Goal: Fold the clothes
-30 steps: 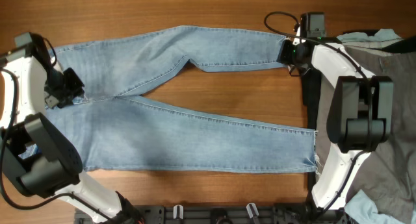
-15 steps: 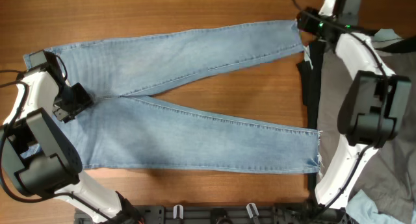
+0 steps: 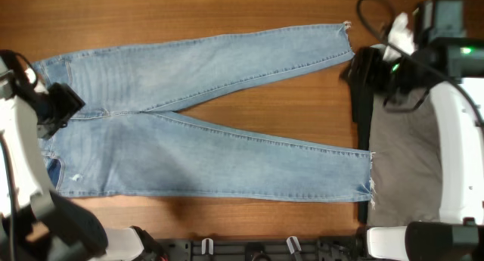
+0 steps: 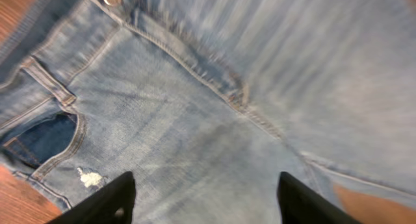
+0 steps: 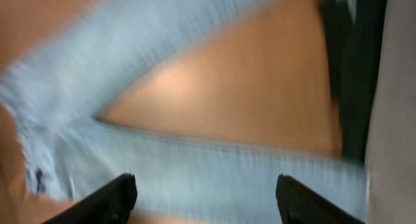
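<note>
The light blue jeans (image 3: 189, 132) lie flat on the wooden table, waistband at the left, both legs running right in a narrow V with frayed hems. My left gripper (image 3: 59, 107) hovers over the waistband end. In the left wrist view it (image 4: 207, 199) is open and empty above the denim (image 4: 214, 100) near the fly seam and front pocket. My right gripper (image 3: 372, 69) is to the right of the upper leg's hem, over dark cloth. In the blurred right wrist view it (image 5: 205, 199) is open and empty, looking at both legs (image 5: 195, 165) with bare wood between.
A grey cloth (image 3: 408, 155) and a dark cloth (image 3: 361, 102) lie at the table's right side beside the leg hems. A black rail (image 3: 249, 250) runs along the front edge. Bare wood (image 3: 265, 106) shows between the two legs.
The upper leg was pulled straight to the right and let go. My right gripper has drawn back to the right of the hem. My left gripper has shifted left at the waistband.
</note>
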`<state>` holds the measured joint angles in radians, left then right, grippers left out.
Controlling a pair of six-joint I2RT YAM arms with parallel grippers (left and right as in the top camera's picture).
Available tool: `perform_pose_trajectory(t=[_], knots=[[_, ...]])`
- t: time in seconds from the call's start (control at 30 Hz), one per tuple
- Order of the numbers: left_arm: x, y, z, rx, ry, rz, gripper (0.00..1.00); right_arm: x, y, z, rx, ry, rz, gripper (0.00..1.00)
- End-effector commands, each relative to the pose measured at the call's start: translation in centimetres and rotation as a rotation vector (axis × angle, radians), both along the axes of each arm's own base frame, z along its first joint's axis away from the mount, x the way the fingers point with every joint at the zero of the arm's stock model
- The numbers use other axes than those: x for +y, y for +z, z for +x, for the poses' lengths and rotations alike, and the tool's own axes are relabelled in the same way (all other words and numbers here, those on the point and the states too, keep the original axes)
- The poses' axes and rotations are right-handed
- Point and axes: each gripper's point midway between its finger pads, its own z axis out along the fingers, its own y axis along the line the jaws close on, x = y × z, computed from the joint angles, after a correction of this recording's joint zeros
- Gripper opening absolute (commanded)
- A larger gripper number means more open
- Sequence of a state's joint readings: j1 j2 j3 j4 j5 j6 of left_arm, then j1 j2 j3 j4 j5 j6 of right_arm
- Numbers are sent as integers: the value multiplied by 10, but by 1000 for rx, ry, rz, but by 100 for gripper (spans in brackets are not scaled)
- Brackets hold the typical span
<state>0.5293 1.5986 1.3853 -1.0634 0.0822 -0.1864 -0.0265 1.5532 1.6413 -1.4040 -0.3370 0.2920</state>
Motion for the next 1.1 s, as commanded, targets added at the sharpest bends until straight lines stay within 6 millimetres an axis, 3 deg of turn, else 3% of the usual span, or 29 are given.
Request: perform_pose_trajectory(t=[0.0,0.1,0.17,0.27,0.4,0.5,0.57,0.6,0.7,0.73,0.77,0.87,0.9,0.97,1.07], knots=[[0,38,-3,-111,41,20,73,18,-66,-40,265,-37,-56,57],[-9,40,0,-137,23,-20,76,45,-145,-83,420,-28,-64,9],[-20,42,6,-169,-9,-75,77,49,-179,-98,453,-76,-65,4],[-32,43,11,-171,-48,-82,77,48,-217,-108,466,-194,-44,4],[-49,41,17,-163,-101,-90,77,56,-245,-90,437,-209,-4,4],[-58,40,17,-151,-122,-97,77,75,-276,-68,411,-132,88,4],[-58,40,16,-146,-123,-99,77,77,-278,-49,364,-40,83,4],[-58,40,16,-145,-124,-99,77,79,-271,-28,289,11,84,4],[-57,39,14,-138,-151,-83,80,87,-222,31,100,100,89,4],[-54,37,11,-117,-153,-60,84,83,-198,37,92,108,85,7],[-49,35,7,-93,-141,-34,85,79,-180,34,98,110,82,24],[-47,35,5,-85,-136,-26,84,59,-146,-1,175,56,55,52],[-47,35,5,-85,-136,-26,84,45,-146,-24,269,-11,-1,63],[-44,34,4,-76,-130,-11,84,21,-161,-62,427,-128,-127,77],[-25,30,-14,-6,-62,34,85,-9,-196,-84,492,-300,-231,80]])
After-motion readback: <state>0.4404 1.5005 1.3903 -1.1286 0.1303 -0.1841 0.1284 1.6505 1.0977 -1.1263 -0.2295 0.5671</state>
